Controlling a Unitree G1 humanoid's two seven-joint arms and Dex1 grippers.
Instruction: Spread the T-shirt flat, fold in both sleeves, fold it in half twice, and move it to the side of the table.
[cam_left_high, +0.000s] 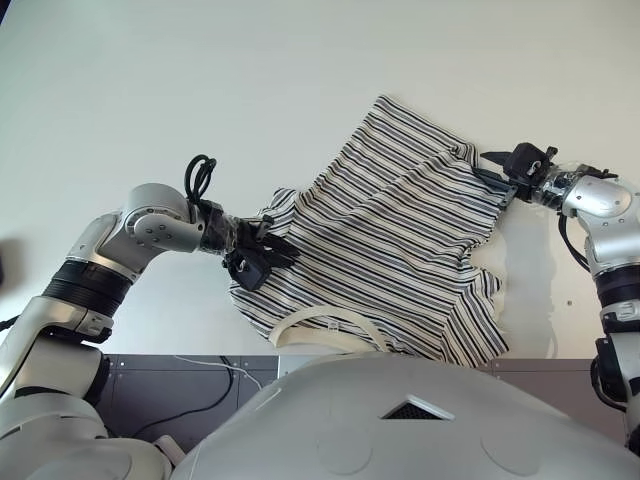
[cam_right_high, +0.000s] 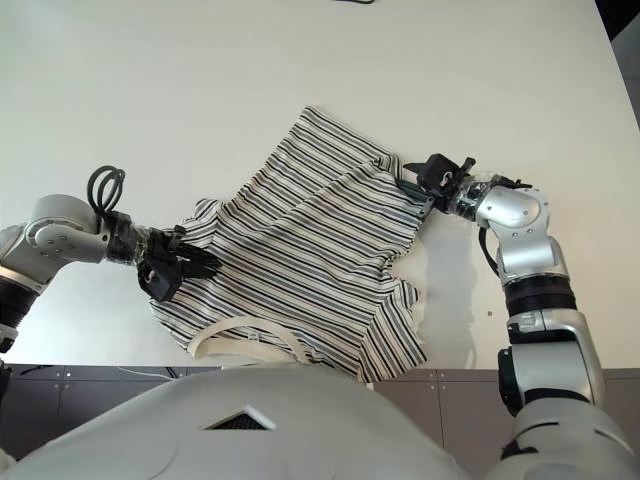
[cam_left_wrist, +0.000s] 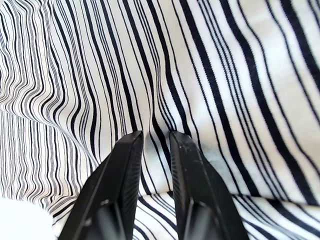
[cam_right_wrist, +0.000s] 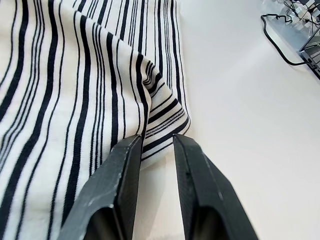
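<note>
T-shirt (cam_left_high: 385, 235) lies rumpled on the counter (cam_left_high: 150, 90), stretched between the left pincer (cam_left_wrist: 156, 136) and the right pincer (cam_right_wrist: 157, 139), each part open at the edge nearest it

Your right end effector (cam_right_wrist: 156, 139), black and two-fingered, has its fingers part open at a folded hem corner of the black-and-white striped cloth T-shirt (cam_right_wrist: 75, 75). The shirt lies on the plain white desk (cam_right_wrist: 240, 130). A thin black cable (cam_right_wrist: 276, 37) lies well apart from the shirt.
</note>
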